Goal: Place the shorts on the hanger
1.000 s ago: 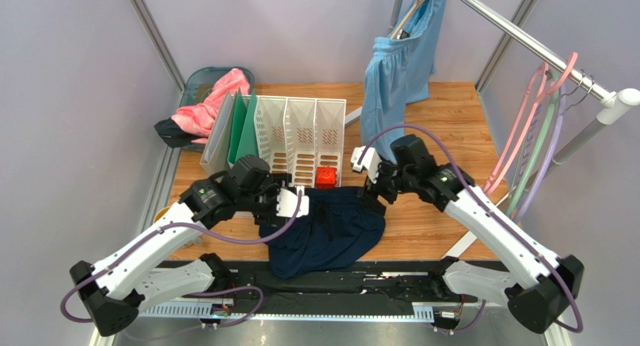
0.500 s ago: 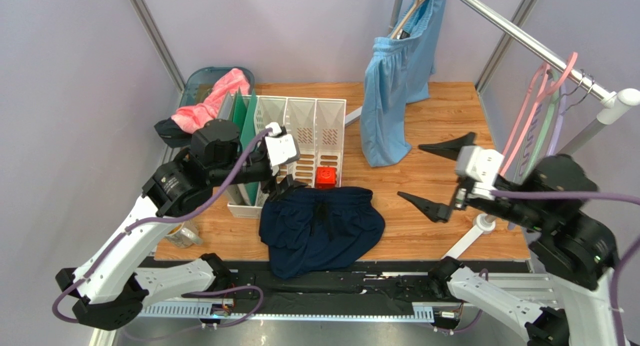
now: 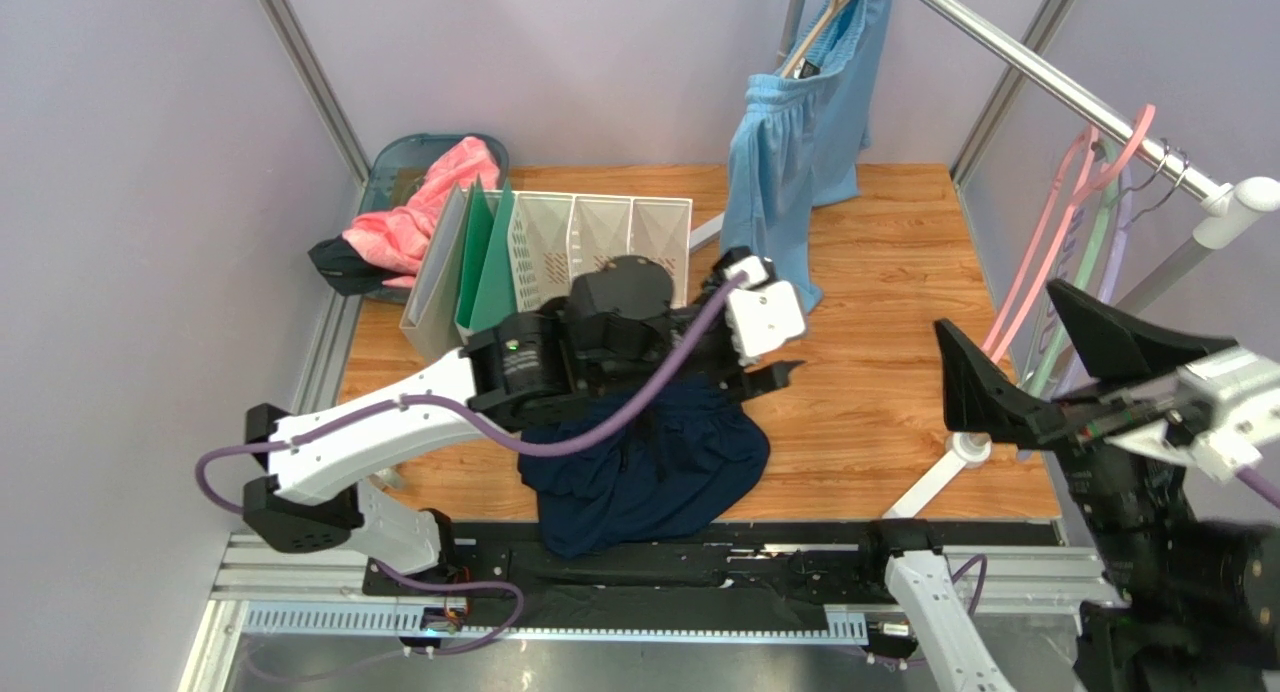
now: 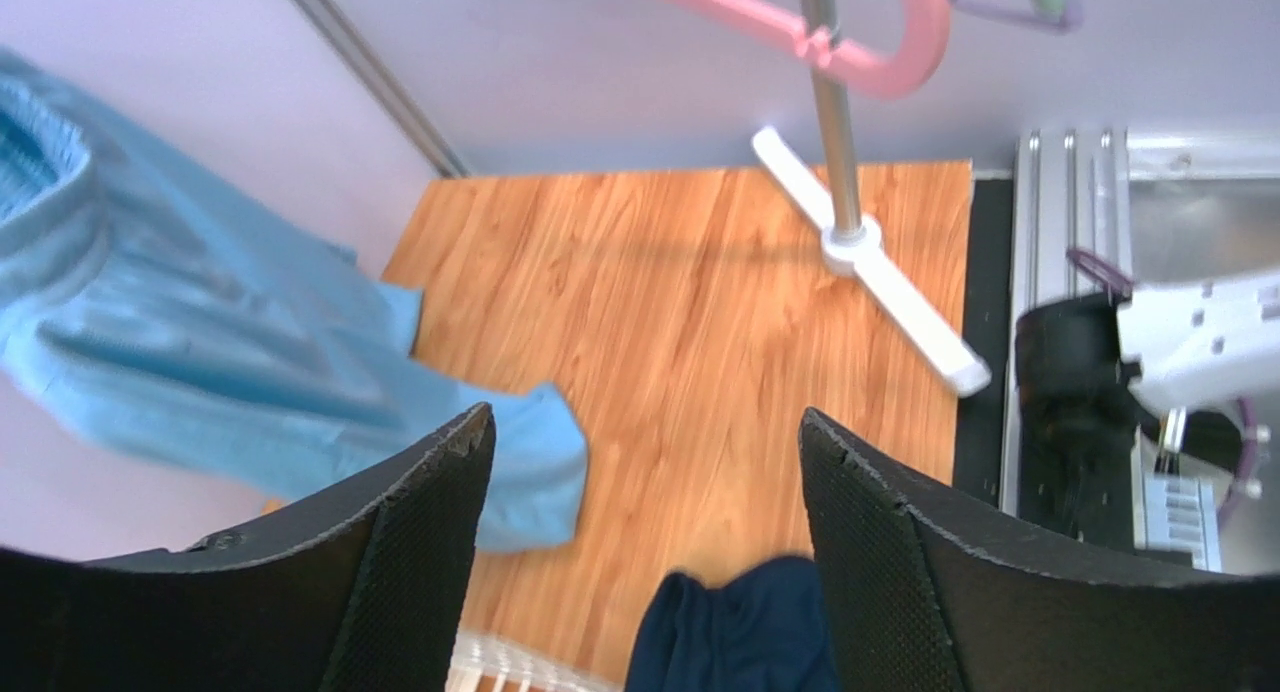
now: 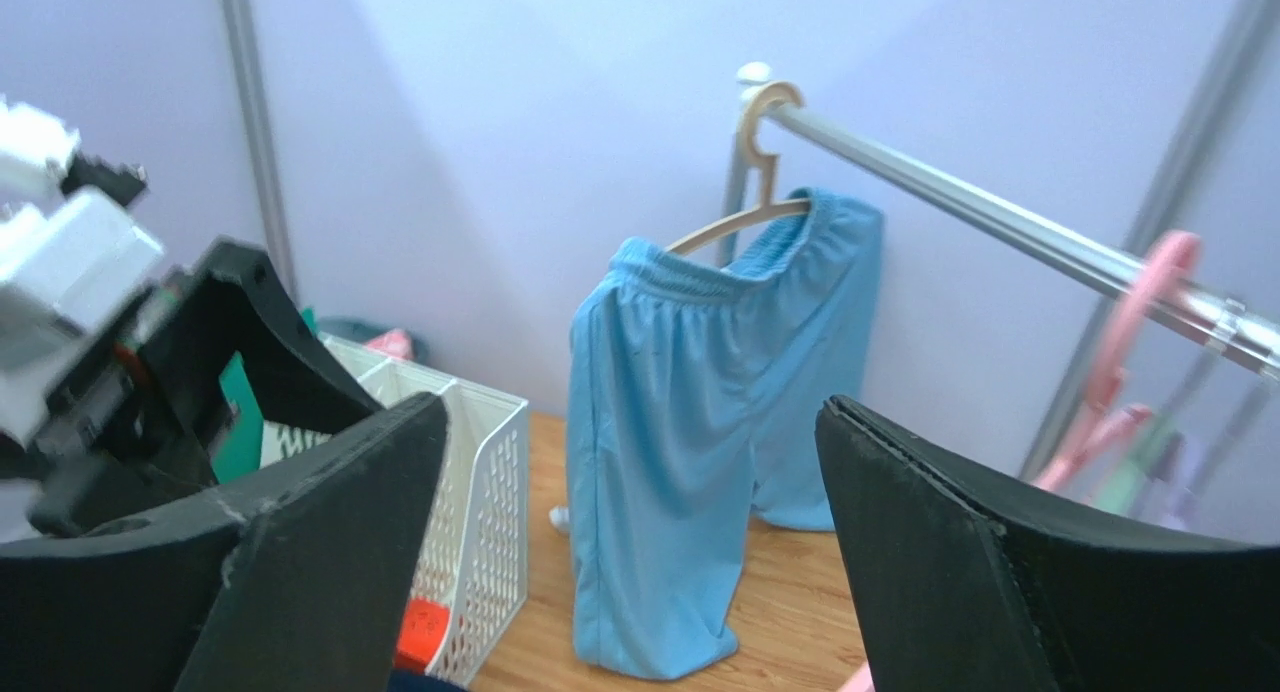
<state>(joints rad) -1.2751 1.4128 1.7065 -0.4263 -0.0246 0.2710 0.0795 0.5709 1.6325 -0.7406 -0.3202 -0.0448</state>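
Observation:
The dark navy shorts lie crumpled at the table's near edge, partly under my left arm; one corner of the shorts shows low in the left wrist view. My left gripper hovers above their right end, pointing right, and is open with nothing between its fingers. The pink hanger hangs from the rail at the right, seen also as the hanger and the hanger in the wrist views. My right gripper is raised high beside the hanger and stands wide open and empty.
Light blue shorts hang on a wooden hanger at the back. A white file rack with folders stands behind the navy shorts. A pink cloth lies in a basket at the back left. The rail's foot rests on the table's right side.
My left arm has swung right across the shorts, jaws still open. My right arm has lifted high towards the camera near the hangers, and its jaws have spread wider.

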